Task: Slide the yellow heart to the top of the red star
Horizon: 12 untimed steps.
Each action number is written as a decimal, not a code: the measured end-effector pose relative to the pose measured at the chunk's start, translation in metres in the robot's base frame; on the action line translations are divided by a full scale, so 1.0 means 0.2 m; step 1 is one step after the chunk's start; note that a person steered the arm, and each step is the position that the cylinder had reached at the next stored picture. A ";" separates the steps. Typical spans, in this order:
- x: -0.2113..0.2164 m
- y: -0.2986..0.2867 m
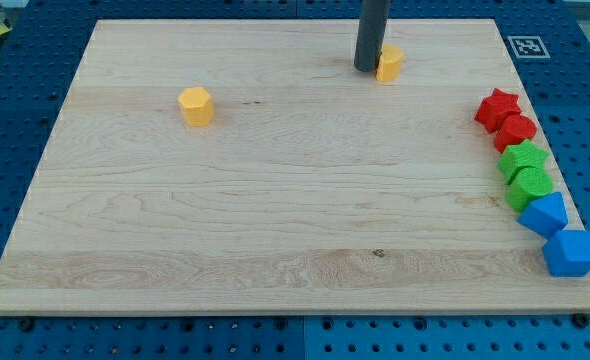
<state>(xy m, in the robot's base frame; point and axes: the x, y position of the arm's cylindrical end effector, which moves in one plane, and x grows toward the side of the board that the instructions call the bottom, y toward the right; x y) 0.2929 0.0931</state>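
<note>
The wooden desk (275, 220) has a square black-and-white marker (524, 46) just off its top right corner. No claw shows; the rod's tip (367, 69) touches the yellow heart (389, 63), whose pointing cannot be told, left of the red star (498, 107).
</note>
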 end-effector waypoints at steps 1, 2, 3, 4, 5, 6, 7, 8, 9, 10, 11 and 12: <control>0.00 0.12; 0.00 0.17; 0.04 0.30; 0.04 0.31; -0.03 0.30; -0.06 0.37; 0.08 0.46; 0.08 0.47; 0.08 0.55; 0.14 0.58; 0.14 0.59; 0.17 0.67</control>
<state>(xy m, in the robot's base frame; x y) 0.3267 0.2273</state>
